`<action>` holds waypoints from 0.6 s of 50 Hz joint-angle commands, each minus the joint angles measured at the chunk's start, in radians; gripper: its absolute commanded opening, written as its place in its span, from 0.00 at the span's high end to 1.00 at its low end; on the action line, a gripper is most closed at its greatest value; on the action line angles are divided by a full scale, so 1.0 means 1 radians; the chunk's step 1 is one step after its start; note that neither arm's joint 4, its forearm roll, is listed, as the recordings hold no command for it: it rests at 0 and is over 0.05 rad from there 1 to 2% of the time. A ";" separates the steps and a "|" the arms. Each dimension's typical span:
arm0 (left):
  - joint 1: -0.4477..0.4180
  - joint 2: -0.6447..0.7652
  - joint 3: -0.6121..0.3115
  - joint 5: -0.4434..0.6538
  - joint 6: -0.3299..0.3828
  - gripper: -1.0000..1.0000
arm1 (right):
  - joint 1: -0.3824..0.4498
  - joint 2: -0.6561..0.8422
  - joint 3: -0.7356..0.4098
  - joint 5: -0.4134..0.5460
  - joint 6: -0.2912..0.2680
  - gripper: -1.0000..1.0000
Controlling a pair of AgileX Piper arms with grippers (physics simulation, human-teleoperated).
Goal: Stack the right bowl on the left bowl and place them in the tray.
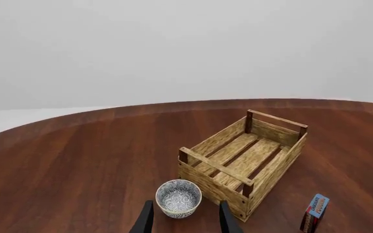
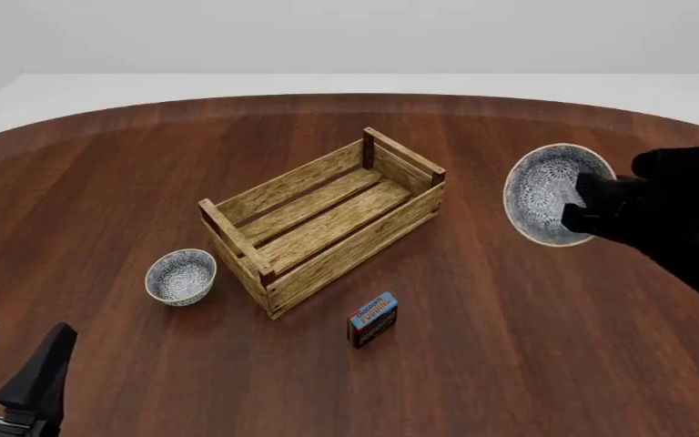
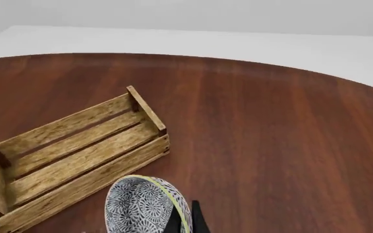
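The left bowl [image 2: 181,276] sits upright on the table just left of the tray [image 2: 325,228], a slatted wooden crate lying at an angle in the middle. My left gripper [image 2: 10,353] is open at the near left, short of that bowl; in the left wrist view the left bowl [image 1: 178,198] lies just beyond the gap between the fingers [image 1: 145,219]. My right gripper [image 2: 588,206] is shut on the rim of the right bowl [image 2: 546,193]. It holds that bowl tilted and raised above the table to the right of the tray. In the right wrist view the right bowl [image 3: 142,206] hangs near the tray [image 3: 70,155].
A small blue-and-red box [image 2: 373,320] lies on the table just in front of the tray's near corner; the left wrist view shows the box [image 1: 314,212] too. The round wooden table [image 2: 531,364] ends at a curved far edge with a pale floor beyond.
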 commanded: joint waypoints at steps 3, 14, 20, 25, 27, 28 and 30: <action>-0.002 0.000 -0.019 0.014 0.006 0.00 | 0.092 -0.071 0.030 -0.059 0.022 1.00; -0.013 0.000 -0.043 0.033 0.001 0.00 | 0.197 -0.114 0.055 -0.131 0.078 1.00; -0.030 0.001 -0.051 0.041 -0.002 0.00 | 0.250 -0.167 0.066 -0.152 0.106 1.00; -0.054 0.003 -0.068 0.055 0.013 0.00 | 0.258 -0.152 0.050 -0.160 0.114 1.00; -0.084 0.041 -0.078 0.045 0.018 0.00 | 0.270 -0.143 0.044 -0.171 0.119 1.00; -0.092 0.042 -0.087 0.048 0.020 0.00 | 0.272 -0.142 0.041 -0.171 0.118 1.00; -0.111 0.053 -0.114 0.058 0.018 0.00 | 0.273 -0.142 0.047 -0.185 0.118 1.00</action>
